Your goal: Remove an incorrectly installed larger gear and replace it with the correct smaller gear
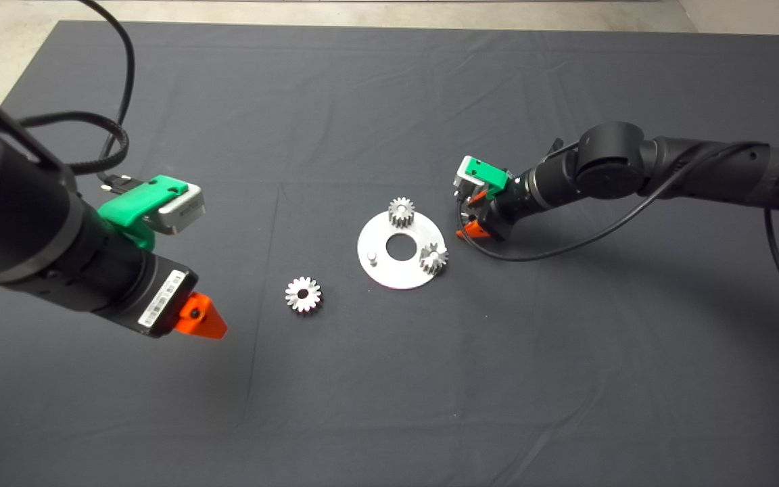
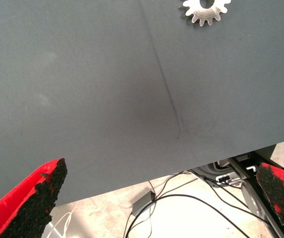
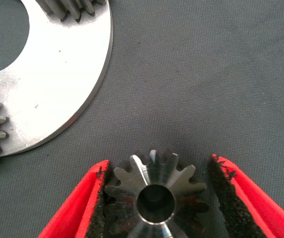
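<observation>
on the mat's near left the left gripper hangs with its fingers spread wide, holding nothing. at its three o'clock lies the one larger gear, flat on the mat and apart from the plate. farther in, one round silver plate carries two small gears and one bare pin. at the plate's two o'clock the right gripper has the smaller gear between its fingers; whether it is clamped, i cannot tell.

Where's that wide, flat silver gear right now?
In the head view the larger gear lies flat on the mat, left of the round plate and just right of the left end effector.
</observation>
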You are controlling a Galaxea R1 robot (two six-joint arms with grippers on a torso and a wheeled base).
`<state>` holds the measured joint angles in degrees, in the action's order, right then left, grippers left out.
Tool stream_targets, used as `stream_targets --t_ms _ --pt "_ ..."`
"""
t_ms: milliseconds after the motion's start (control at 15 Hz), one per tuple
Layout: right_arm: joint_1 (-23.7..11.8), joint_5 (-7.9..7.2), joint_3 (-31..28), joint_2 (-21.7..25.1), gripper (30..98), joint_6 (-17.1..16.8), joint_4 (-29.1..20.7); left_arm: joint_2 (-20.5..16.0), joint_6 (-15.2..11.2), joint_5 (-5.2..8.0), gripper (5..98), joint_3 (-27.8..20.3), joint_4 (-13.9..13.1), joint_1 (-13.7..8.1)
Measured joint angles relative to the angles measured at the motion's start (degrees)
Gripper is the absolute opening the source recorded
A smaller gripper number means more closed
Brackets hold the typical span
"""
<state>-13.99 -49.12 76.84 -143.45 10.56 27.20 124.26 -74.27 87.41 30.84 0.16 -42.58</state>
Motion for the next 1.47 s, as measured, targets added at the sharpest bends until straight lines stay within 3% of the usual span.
stream_targets --t_ms 200,400,1133,1333,1467 --pt "0.0 -0.13 0.0 0.0 50.9 0.0 0.0 0.0 0.0 0.00 98.3 0.0 0.0 0.0" --pt "0.0 -0.20 0.0 0.0 44.5 0.1 0.0 0.0 0.0 0.00 98.3 0.0 0.0 0.0" --pt "-0.2 -0.35 -0.2 0.8 42.1 2.6 0.0 -0.1 0.0 0.00 98.3 0.0 0.0 0.0" --pt "-1.5 -2.06 -0.2 1.0 42.1 3.0 0.0 -0.1 0.0 0.00 98.3 0.0 -0.1 0.0" --pt "-5.9 -4.08 -0.2 1.2 42.0 4.2 -0.6 -0.1 0.0 0.00 98.3 0.0 -0.1 0.0"
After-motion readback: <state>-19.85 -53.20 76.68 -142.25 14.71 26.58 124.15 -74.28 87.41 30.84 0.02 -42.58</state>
